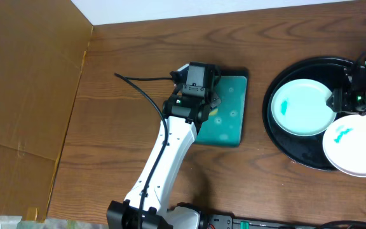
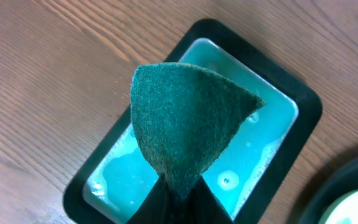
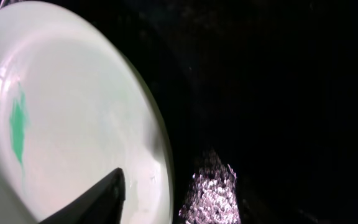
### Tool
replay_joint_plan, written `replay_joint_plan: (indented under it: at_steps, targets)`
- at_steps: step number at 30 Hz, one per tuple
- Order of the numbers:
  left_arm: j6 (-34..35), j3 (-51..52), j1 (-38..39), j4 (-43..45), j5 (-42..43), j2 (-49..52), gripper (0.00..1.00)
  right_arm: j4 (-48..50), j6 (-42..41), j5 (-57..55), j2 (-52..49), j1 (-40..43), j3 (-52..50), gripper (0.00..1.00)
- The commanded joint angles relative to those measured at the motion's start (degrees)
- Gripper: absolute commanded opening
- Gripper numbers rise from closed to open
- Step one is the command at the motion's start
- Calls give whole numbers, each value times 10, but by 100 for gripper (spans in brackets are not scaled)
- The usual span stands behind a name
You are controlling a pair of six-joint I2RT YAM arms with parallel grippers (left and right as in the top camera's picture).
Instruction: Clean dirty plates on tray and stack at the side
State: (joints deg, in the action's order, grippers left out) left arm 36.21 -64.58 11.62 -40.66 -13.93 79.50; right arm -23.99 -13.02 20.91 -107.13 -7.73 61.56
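A large round black tray (image 1: pixel 277 130) sits at the right of the table. One white plate (image 1: pixel 302 107) with a turquoise smear lies in it. A second smeared plate (image 1: pixel 356 145) rests over the tray's lower right rim. My right gripper (image 1: pixel 343 95) stands open at the first plate's right edge. In the right wrist view the plate (image 3: pixel 73 112) has its rim between the spread fingers of that gripper (image 3: pixel 166 180), over the dark tray (image 3: pixel 278 93). My left gripper (image 2: pixel 178 194) is shut on a green scouring pad (image 2: pixel 182 118) above the teal dish, also seen from overhead (image 1: pixel 211 95).
A small rectangular black-edged dish (image 1: pixel 230 124) holding teal liquid (image 2: pixel 263 143) lies mid-table under the left gripper. A brown cardboard sheet (image 1: pixel 24 83) covers the left side. A black cable (image 1: pixel 142 92) trails from the left arm. The big tray's rim (image 2: pixel 347 180) shows at the left wrist view's corner.
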Motion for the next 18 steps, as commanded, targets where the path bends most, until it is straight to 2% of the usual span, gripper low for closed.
replay_joint_plan:
  at_steps: [1,6,9,11,15,18]
  targets:
    - [3,0,-3,2,11,2,7,-3,-42,-5,-2,-19,10,47]
    - [3,0,-3,13,56,2,7,-2,-69,-61,-2,-32,10,16]
    - [3,0,2,20,97,2,7,3,-68,-68,-2,-33,10,1]
    - [1,0,11,24,127,2,7,17,-51,-86,-2,-33,10,1]
    - [2,0,47,43,171,7,7,70,40,-81,-2,-27,10,1]
    - [2,0,78,76,194,21,7,80,96,-28,-2,-24,10,1]
